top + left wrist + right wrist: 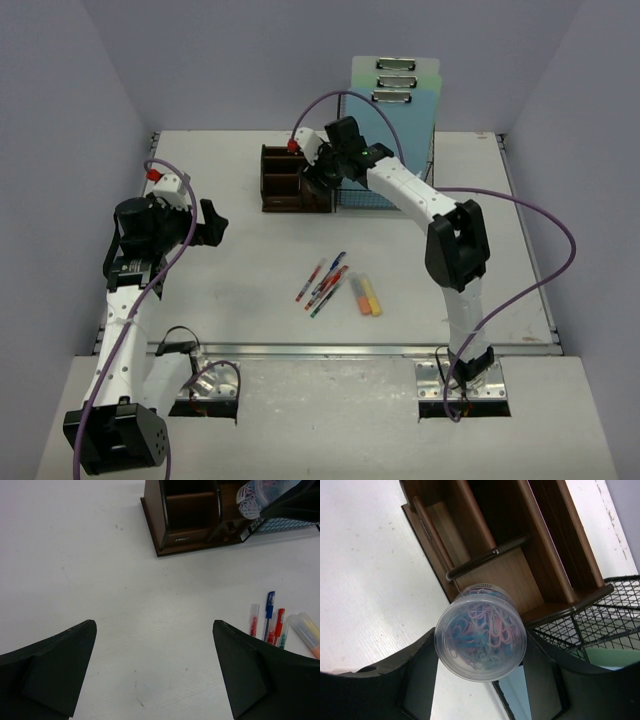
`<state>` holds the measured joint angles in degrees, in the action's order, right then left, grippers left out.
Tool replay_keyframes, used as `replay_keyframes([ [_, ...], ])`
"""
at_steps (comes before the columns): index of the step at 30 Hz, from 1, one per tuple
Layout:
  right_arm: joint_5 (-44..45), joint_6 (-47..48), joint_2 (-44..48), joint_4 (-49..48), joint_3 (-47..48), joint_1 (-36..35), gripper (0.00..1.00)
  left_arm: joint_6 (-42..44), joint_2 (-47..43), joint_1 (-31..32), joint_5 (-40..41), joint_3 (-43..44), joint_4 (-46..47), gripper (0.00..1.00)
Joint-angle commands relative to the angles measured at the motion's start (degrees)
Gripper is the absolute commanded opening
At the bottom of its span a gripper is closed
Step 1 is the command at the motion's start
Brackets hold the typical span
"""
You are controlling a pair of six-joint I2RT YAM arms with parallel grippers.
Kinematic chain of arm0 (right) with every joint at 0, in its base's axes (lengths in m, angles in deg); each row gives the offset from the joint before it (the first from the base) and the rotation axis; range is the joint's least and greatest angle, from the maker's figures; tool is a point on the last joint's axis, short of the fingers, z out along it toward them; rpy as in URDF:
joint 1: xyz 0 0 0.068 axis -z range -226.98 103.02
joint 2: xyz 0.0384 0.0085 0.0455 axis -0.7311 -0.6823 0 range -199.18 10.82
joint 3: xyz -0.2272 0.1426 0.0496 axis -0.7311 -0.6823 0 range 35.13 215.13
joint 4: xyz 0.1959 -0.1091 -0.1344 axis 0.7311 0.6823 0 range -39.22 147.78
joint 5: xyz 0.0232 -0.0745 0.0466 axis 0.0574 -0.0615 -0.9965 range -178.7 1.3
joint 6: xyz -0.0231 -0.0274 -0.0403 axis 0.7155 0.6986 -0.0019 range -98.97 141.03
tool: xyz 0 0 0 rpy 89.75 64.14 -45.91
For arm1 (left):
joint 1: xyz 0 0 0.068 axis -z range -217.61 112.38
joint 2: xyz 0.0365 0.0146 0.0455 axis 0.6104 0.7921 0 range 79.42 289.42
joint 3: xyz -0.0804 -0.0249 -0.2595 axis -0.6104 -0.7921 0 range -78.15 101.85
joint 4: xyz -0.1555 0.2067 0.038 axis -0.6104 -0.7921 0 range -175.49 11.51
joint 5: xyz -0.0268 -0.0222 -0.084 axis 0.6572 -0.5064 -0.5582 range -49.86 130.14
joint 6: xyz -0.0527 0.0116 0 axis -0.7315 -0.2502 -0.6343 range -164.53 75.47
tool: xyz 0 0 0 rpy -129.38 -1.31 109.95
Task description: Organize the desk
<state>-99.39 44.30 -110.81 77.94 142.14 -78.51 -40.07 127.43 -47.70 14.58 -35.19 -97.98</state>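
The white desk (250,275) holds a dark-brown wooden organizer (295,180) at the back middle. My right gripper (322,172) is shut on a clear round tub of coloured paper clips (480,632) and holds it just above the organizer's (510,575) right front compartment. The tub also shows in the left wrist view (257,495). My left gripper (208,222) is open and empty, hovering over bare desk (150,605) left of the organizer (185,520).
Several pens (325,283) and two highlighters (367,294) lie loose mid-desk; they also show in the left wrist view (272,622). A black wire-mesh rack (385,170) with green clipboards (395,85) stands right of the organizer. A metal rail (350,350) runs along the near edge.
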Motion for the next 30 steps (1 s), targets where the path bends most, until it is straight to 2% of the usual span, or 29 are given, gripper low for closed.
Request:
replay_keyframes([
  [1, -2.5, 0.2, -1.8, -2.9, 4.7, 0.5, 0.21, 0.2, -0.2, 0.3, -0.6, 0.0, 2.6, 1.00],
  [9, -1.8, 0.3, -5.9, -2.9, 9.7, 0.9, 0.22, 0.7, -0.1, 0.3, -0.5, -0.2, 2.4, 1.00],
  [13, -1.1, -0.2, -6.4, -3.5, 10.1, 1.0, 0.28, 1.0, -0.4, 0.3, -0.5, -0.5, 2.1, 1.00],
  [16, 0.0, 0.0, -6.7, -3.3, 10.5, 1.0, 0.40, 1.0, -0.6, 0.3, -0.4, -0.5, 2.2, 1.00],
  [19, 0.7, 0.8, -6.8, -3.3, 10.3, 1.1, 0.48, 0.7, -0.9, 0.3, -0.5, -0.5, 2.4, 1.00],
  [23, 1.5, 0.3, -5.9, -4.2, 10.0, 1.1, 0.71, 0.6, -1.1, 0.3, -0.4, -0.8, 2.3, 1.00],
  [25, 2.2, 0.0, -5.5, -4.4, 10.5, 1.1, 0.79, 0.7, -1.3, 0.3, -0.2, -0.9, 2.3, 1.00],
  [30, 3.6, -0.2, -3.8, -4.9, 11.3, 1.1, 0.87, 0.7, -2.2, 0.3, 0.2, -1.0, 2.2, 1.00],
])
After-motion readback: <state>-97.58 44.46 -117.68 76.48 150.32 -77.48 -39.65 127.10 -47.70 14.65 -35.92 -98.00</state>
